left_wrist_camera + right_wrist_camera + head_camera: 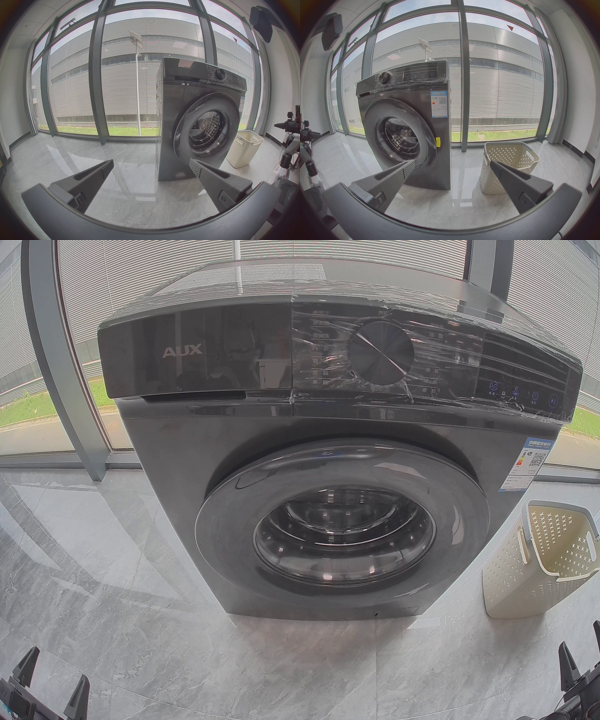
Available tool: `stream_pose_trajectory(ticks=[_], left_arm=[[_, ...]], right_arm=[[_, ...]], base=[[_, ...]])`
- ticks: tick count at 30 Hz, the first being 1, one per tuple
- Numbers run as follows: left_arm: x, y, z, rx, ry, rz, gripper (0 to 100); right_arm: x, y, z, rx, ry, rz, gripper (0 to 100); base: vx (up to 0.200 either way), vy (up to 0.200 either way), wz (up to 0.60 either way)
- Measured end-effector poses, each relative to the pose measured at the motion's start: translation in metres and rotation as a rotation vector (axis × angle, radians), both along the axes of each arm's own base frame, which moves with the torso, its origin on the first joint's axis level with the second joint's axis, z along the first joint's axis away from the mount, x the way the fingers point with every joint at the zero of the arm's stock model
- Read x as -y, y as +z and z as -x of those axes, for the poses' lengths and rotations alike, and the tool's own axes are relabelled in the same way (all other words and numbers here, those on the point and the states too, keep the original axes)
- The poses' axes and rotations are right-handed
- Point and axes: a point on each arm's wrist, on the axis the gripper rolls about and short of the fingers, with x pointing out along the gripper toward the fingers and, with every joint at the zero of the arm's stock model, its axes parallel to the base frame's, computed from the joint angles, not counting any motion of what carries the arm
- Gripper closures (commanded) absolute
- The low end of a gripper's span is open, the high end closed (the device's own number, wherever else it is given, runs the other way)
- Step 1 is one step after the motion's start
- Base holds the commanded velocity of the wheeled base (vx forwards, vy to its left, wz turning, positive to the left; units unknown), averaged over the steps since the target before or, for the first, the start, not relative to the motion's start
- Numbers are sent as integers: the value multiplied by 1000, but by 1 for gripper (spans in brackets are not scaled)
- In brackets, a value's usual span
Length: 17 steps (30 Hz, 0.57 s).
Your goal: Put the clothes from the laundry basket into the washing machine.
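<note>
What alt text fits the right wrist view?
A grey washer, door shut, stands on a marble floor before tall windows, with a cream basket beside it. The right gripper frames the foreground, jaws wide apart.

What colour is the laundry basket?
The laundry basket is cream, perforated; clearest in the right wrist view.

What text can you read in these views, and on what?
Brand logo on the washing machine: legible light letters, a brand name, so not quoted.
Labels around the dial, control panel: too small to read.
Energy label with QR code, machine front: too small.
Yellow sticker, machine's front edge: unreadable.
Laundry basket: no text.
</note>
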Motion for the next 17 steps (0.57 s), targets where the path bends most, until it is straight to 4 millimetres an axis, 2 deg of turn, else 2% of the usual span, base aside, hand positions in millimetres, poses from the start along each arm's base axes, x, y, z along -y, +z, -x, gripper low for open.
stream_pose_trajectory(ticks=[17], left_arm=[[0,0,0,3,-5,-26,0]], right_arm=[[0,0,0,1,4,-4,0]], base=[[0,0,0]])
